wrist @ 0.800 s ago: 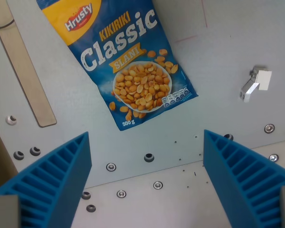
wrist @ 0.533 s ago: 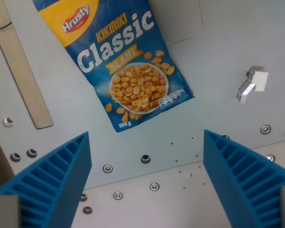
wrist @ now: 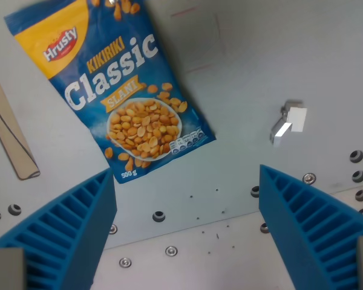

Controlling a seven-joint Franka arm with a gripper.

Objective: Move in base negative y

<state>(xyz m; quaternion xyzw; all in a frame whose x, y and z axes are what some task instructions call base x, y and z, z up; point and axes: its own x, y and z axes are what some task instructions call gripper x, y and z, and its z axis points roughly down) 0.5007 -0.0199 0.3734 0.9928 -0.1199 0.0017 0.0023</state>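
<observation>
Wrist view: my pincer (wrist: 184, 232) hangs wide and empty above the table (wrist: 260, 72), with the peanut bag (wrist: 112, 96) lying flat toward the wrist view's upper left. I'd translate steadily, keeping height and wrist angle fixed.

Hand (wrist: 184, 232) with two bright blue ribbed fingers (wrist: 60, 232), grey bases

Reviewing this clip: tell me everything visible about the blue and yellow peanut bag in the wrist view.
The blue and yellow peanut bag is a glossy plastic pouch lying flat and face up on the grey metal table, tilted with its bottom end toward the wrist view's lower right. It reads Hrusty, Kikiriki, Classic, Slani and 500 g, with a bowl of peanuts pictured. It looks sealed. Its top edge is cut off by the frame. Nothing touches it but the table.
</observation>
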